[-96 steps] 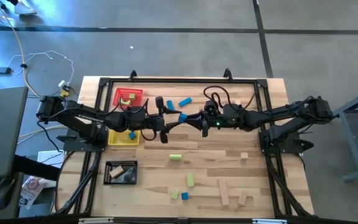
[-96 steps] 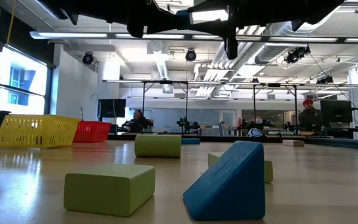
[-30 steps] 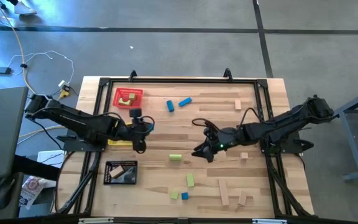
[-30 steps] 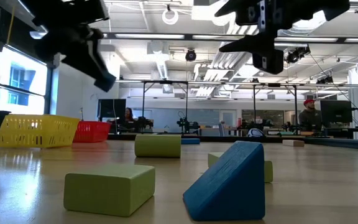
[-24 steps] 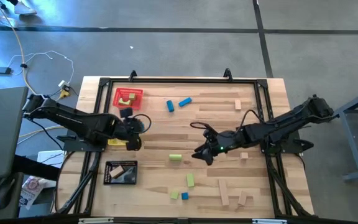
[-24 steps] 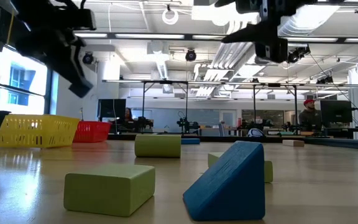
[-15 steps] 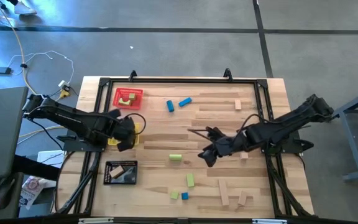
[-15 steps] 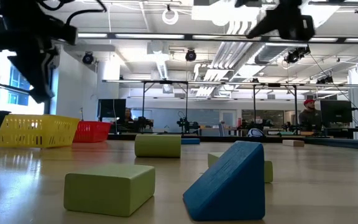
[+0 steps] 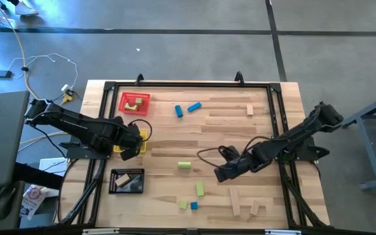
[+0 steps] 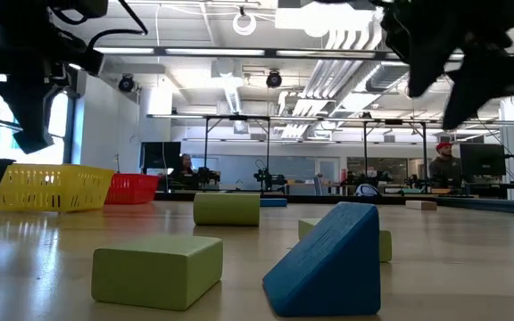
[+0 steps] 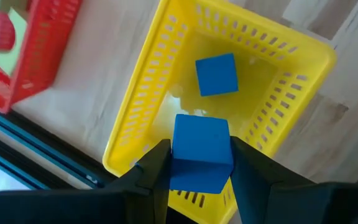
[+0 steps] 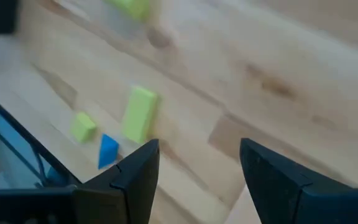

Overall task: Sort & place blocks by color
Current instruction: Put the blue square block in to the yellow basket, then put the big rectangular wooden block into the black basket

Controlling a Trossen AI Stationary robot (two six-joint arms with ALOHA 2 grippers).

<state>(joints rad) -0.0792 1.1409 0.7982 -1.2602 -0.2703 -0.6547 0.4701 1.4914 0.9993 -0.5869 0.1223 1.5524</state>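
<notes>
Left tool [image 11: 199, 163] pinching a blue cube [image 11: 201, 152] over the yellow tray [image 11: 135, 124], one blue [image 11: 217, 74] already in; right tool [image 12: 194, 163] spread, empty, many blocks left around 6 o'clock on the worktop [image 9: 240, 124]

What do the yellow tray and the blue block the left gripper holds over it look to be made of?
Yellow tray: looks like moulded plastic, slightly glossy, with walls of thin, even slats and open gaps.
Blue block, clamped in the left gripper: probably painted wood, with flat matte faces, crisp edges and solid colour; no grain shows, so plastic can't be ruled out. A second blue block in the tray looks the same.
</notes>
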